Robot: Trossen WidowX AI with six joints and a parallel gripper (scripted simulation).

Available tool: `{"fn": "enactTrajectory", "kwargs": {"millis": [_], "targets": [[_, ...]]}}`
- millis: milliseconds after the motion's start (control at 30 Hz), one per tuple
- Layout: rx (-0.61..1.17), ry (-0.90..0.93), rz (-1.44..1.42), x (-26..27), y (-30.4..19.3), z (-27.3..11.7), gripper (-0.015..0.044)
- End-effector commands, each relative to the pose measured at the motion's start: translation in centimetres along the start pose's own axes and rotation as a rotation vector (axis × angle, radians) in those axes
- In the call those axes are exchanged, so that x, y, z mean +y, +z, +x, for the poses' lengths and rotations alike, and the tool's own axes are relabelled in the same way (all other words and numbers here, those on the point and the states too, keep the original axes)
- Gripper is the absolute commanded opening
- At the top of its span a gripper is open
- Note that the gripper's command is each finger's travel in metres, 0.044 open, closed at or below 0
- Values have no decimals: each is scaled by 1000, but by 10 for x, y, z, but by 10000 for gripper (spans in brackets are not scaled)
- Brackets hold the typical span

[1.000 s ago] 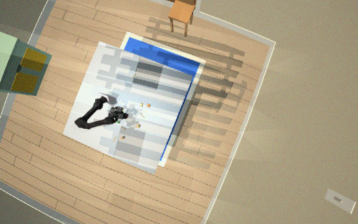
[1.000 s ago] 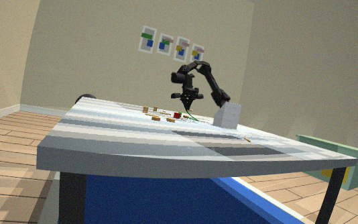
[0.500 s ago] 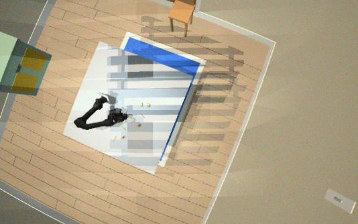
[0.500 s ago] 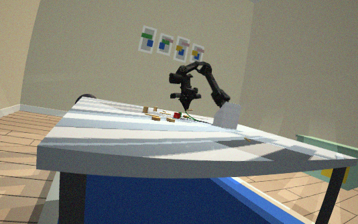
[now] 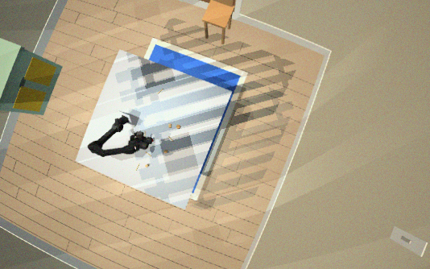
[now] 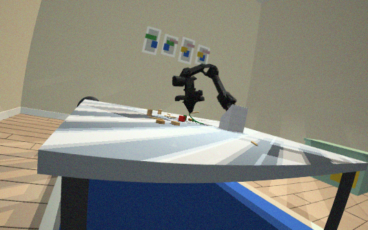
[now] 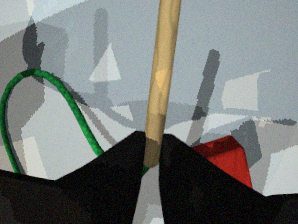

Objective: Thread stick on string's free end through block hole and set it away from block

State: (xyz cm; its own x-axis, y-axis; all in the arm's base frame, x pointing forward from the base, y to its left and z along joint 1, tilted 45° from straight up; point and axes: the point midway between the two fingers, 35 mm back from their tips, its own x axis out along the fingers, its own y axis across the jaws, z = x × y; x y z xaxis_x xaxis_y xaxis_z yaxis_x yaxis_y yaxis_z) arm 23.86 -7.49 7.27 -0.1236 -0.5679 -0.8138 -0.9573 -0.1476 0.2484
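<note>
My gripper [image 6: 190, 111] [image 7: 152, 143] is shut on the wooden stick [image 7: 164, 65], above the table. It grips the stick at the string end, and the stick points up the wrist view, away from the fingers. The green string [image 6: 196, 120] [image 7: 75, 106] leaves the fingers and bends in a loop at the left of the wrist view. A red block [image 6: 181, 118] [image 7: 234, 159] stands on the table just right of the fingers in the wrist view, partly hidden by the right finger. Its hole does not show. I cannot make out the button.
Small wooden pieces [image 5: 170, 126] [image 5: 178, 126] [image 5: 165, 151] [image 6: 160, 121] lie around on the table. Loose sticks [image 5: 138, 167] [image 5: 160, 91] [image 6: 254, 143] lie farther off. A grey upright box [image 6: 234, 118] stands near the arm's base.
</note>
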Motion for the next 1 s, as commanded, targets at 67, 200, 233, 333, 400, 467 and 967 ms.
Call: {"fn": "enactTrajectory", "kwargs": {"millis": [67,200,233,333,400,467,967], "targets": [[-11,-7,-53,3,-8,-3,0],[-17,-6,-95,5,-13,-4,0],[-18,-6,-106,6,-14,-4,0],[-23,-5,-137,8,-17,-5,0],[-26,-5,-159,10,-19,-5,0],[-29,-5,-180,11,-22,-6,0],[-49,-7,-337,22,-38,-9,0]]}}
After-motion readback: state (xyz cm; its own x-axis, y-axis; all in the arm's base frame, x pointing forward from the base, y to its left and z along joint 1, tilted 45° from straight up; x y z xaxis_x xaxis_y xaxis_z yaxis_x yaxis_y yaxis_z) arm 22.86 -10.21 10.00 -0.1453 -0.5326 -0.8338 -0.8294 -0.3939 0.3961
